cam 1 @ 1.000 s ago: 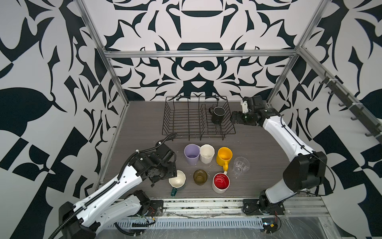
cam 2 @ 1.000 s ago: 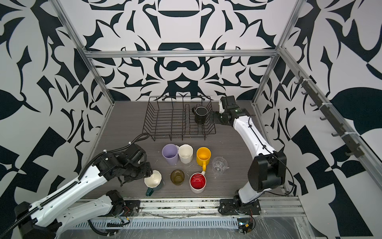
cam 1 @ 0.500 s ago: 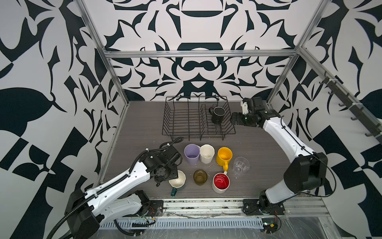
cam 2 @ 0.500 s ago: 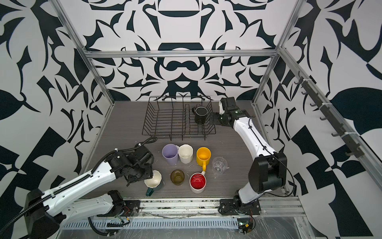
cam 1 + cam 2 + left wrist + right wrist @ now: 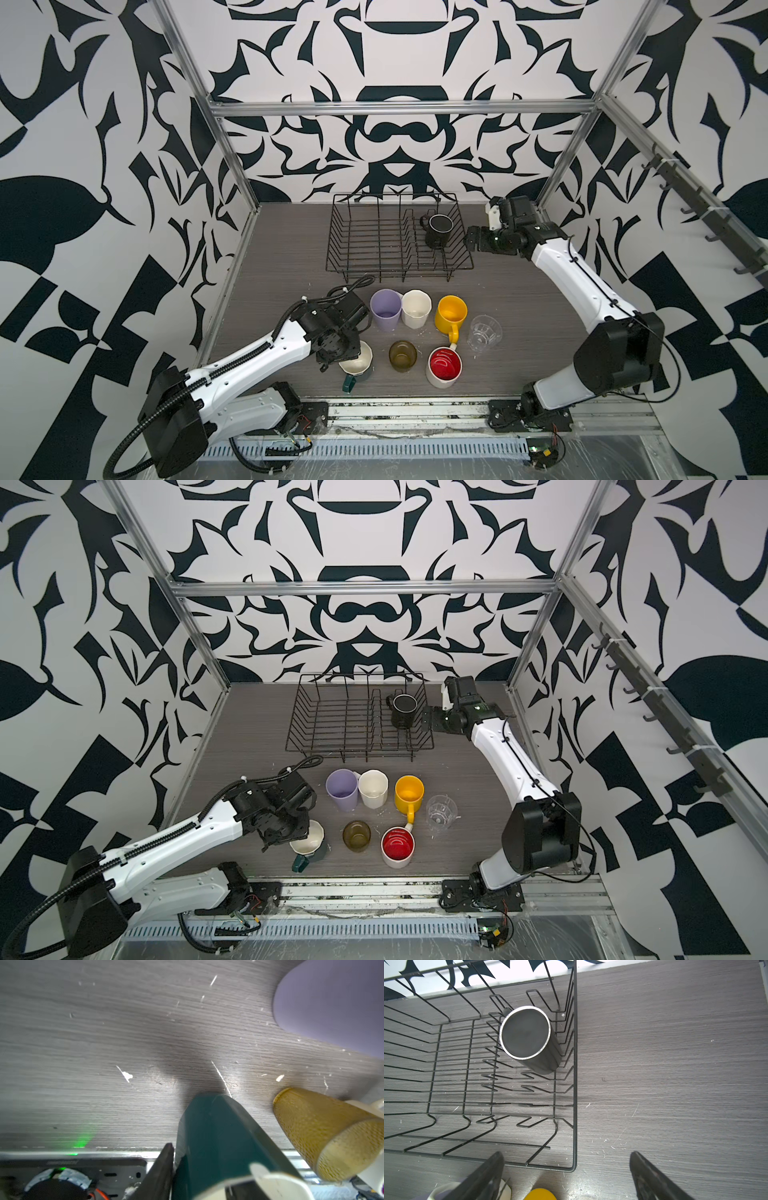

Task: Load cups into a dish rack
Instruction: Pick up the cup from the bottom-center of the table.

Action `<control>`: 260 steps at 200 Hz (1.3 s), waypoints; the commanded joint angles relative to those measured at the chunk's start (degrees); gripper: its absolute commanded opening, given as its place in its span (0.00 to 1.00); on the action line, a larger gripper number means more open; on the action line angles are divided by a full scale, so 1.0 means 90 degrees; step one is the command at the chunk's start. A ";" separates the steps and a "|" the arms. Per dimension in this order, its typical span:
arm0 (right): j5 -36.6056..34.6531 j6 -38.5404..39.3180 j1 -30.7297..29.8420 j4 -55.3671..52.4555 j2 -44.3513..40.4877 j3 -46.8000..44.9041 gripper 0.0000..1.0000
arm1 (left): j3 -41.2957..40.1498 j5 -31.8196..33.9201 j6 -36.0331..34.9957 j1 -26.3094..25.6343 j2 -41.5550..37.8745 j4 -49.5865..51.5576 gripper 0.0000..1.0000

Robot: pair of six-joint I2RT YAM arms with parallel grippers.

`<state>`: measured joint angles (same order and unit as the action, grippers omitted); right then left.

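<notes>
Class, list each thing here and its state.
black mug: upright in dish rack
dark-green mug: upright, on table
lilac tumbler: upright, empty
white faceted mug: upright, empty
yellow mug: upright, empty
clear glass: upright, empty
olive-brown glass: upright, empty
red-inside mug: upright, empty
left gripper: astride dark-green mug's wall, grip unclear
right gripper: open, empty

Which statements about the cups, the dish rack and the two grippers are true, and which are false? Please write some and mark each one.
1. The black mug stands inside the dish rack. True.
2. The dish rack holds three cups. False: only the black mug is in it.
3. The left gripper is at the rim of the dark-green mug. True.
4. The right gripper is open and holds nothing. True.
5. The dark-green mug is in the dish rack. False: it stands on the table, beside the olive-brown glass.
</notes>
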<state>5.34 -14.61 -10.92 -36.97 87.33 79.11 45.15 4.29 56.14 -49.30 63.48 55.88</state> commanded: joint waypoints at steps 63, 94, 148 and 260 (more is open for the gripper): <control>0.0067 0.0043 -0.0019 0.0280 -0.0096 -0.0035 0.96 | -0.0066 -0.0069 0.0120 -0.0011 -0.0139 0.0147 0.21; 0.0108 0.0023 -0.0018 0.0321 -0.0101 -0.0065 0.97 | 0.0012 0.0016 0.0119 -0.0005 -0.0230 0.0359 0.10; 0.0306 -0.0092 -0.0018 0.0492 -0.0103 -0.0137 0.97 | 0.0253 0.0265 0.0137 -0.0007 -0.0448 0.0793 0.00; 0.1812 -0.0496 -0.0011 0.1111 -0.0725 -0.0094 0.97 | 0.2214 0.1288 -0.2017 0.0161 -0.2047 -0.0397 0.00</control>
<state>16.03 -17.54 -10.92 -30.83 84.71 77.52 60.75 14.76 47.24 -48.95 45.65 61.69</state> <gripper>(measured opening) 0.967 0.102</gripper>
